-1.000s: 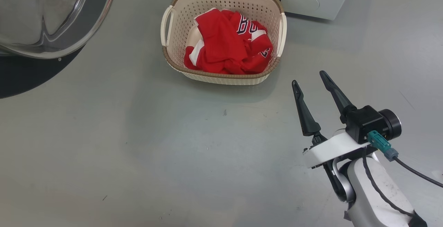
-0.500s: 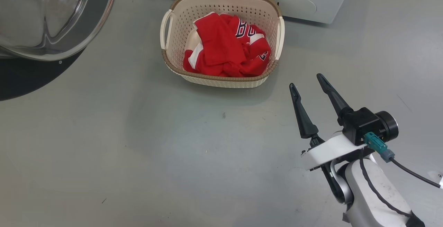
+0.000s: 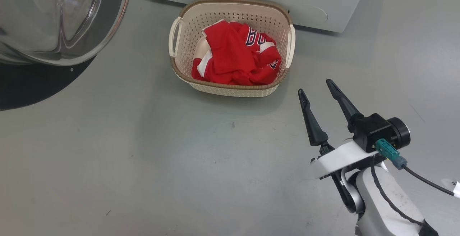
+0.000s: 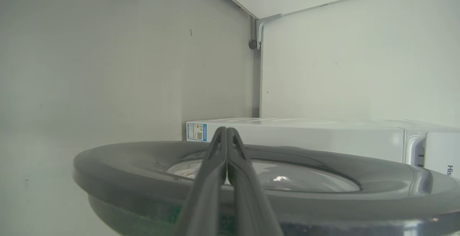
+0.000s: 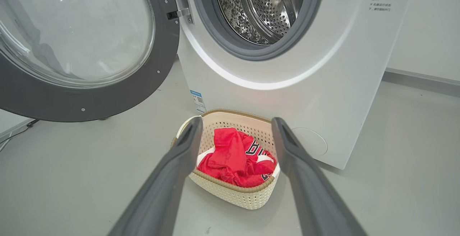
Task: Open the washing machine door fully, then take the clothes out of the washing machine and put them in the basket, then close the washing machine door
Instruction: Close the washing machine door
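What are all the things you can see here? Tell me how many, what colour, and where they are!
washing machine: one, white, right behind the basket
door: one, dark grey rim with clear glass, swung open on the robot's left
drum: one, shiny steel with holes, inside the washing machine
label: one, blue, low on the washing machine's front corner
basket: one, cream with a brown rim, on the floor
clothes: one crumpled heap, red with white trim, inside the basket
floor: one, grey, under everything
right gripper: one, dark, open and empty, near the basket
left gripper: one, dark, shut, by the door's rim
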You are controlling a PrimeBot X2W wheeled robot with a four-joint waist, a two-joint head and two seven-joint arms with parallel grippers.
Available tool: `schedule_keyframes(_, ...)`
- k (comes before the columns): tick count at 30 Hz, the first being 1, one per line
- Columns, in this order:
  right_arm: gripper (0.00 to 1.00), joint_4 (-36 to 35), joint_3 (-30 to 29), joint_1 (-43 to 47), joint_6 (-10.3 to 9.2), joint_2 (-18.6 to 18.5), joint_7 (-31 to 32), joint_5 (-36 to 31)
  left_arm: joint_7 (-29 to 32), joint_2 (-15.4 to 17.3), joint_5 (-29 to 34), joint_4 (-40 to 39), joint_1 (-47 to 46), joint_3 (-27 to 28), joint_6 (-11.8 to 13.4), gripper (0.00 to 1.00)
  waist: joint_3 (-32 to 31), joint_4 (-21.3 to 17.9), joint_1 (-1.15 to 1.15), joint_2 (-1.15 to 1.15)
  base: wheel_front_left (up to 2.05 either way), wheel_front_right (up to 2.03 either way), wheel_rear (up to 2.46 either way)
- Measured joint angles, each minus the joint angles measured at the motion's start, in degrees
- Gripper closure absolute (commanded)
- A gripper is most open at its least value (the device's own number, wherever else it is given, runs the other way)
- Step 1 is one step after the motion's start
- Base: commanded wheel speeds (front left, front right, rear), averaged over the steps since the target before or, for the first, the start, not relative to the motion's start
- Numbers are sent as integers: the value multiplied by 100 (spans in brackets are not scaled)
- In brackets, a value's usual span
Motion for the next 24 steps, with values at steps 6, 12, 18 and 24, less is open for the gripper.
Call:
schedule_keyframes(6, 0, 11, 0, -1, 0, 2, -10, 5, 343, 18, -12, 98, 1, -55, -253, 100, -33, 19, 0, 0, 0, 0, 0)
schedule_keyframes(12, 0, 32, -7, -1, 0, 4, -16, 8, 771, -71, -140, 143, 3, -156, -545, 100, -71, 53, 0, 0, 0, 0, 0)
schedule_keyframes(18, 0, 77, -20, -1, 0, 19, -19, 16, 1131, -259, -213, 199, 36, -270, -844, 100, -116, 99, 0, 0, 0, 0, 0)
schedule_keyframes(24, 0, 157, -18, 0, 0, 33, -67, 63, 1610, -433, -330, 274, 204, -335, -1127, 100, -243, 135, 0, 0, 0, 0, 0)
